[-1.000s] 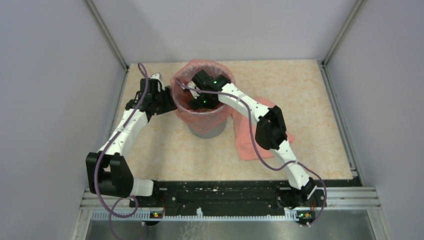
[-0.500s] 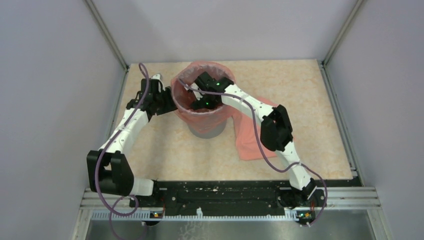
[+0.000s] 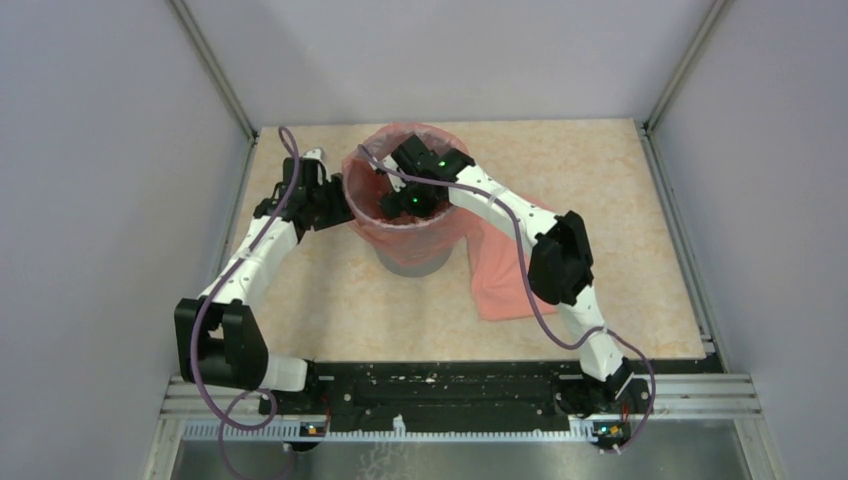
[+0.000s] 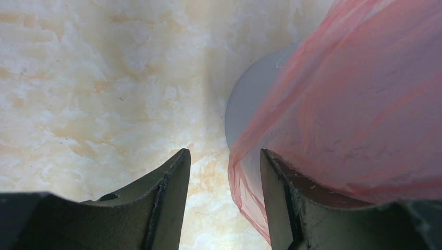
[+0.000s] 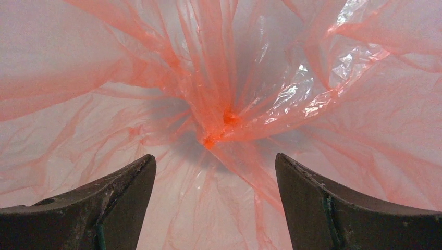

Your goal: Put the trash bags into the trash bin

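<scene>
The grey trash bin (image 3: 410, 262) stands at the table's middle back. A salmon-pink trash bag (image 3: 400, 232) lines it and folds over its rim. My right gripper (image 3: 404, 203) reaches down inside the bin. In the right wrist view it (image 5: 215, 166) is open and empty above the bag's gathered bottom seam (image 5: 221, 122). My left gripper (image 3: 336, 206) is at the bin's left rim. In the left wrist view it (image 4: 224, 174) is open. The bag's hanging edge (image 4: 245, 192) lies between its fingers, by the right one, beside the bin wall (image 4: 250, 99). A second pink trash bag (image 3: 505, 272) lies flat right of the bin.
The table top (image 3: 330, 300) is beige marbled board inside grey walls with metal corner posts (image 3: 215, 70). A black rail (image 3: 440, 385) runs along the near edge by the arm bases. The right arm's elbow (image 3: 562, 258) hangs over the flat bag.
The right arm's elbow has swung to the right while its gripper stays inside the bin. The left arm and the bags have barely moved.
</scene>
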### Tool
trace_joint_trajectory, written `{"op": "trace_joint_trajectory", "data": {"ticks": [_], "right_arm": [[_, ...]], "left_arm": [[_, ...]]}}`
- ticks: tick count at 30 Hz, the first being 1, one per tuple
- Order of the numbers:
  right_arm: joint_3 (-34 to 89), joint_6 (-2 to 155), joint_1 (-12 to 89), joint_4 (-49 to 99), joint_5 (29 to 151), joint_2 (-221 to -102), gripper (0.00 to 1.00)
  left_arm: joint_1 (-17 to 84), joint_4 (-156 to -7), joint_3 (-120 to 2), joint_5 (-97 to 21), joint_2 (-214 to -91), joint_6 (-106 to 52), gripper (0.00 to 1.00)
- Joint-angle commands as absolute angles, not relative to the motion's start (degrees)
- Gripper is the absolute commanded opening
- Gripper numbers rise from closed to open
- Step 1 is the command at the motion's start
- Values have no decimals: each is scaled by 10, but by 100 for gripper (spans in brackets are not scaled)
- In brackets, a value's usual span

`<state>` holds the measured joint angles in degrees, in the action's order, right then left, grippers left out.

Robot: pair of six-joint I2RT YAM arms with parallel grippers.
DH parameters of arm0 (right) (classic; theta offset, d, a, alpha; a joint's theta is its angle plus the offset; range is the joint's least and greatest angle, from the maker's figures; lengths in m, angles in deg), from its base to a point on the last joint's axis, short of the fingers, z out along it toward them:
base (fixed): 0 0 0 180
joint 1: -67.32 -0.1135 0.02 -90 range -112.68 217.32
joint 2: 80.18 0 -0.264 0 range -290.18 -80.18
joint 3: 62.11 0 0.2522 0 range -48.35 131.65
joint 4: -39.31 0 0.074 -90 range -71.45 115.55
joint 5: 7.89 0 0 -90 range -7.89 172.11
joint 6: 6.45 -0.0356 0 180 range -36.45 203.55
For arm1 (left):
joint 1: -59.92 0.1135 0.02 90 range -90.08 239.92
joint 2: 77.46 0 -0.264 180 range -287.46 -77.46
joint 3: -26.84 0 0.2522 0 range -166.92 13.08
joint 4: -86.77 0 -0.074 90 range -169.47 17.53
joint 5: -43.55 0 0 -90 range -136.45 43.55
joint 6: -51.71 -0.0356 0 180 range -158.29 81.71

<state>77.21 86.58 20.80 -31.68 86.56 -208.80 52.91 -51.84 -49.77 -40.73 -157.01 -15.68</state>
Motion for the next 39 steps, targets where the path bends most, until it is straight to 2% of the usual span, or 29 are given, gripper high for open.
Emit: {"op": "trace_joint_trajectory", "data": {"ticks": [1,23,39], "right_arm": [[769,853,199,-291,878,-2033,84],[803,821,196,-292,859,-1981,82],[869,791,196,-281,839,-1954,77]], "left_arm": [[529,-540,-498,-406,-1574,-154,58],[529,-538,-504,-406,-1571,-153,58],[529,-542,-507,-402,-1560,-149,57]]}}
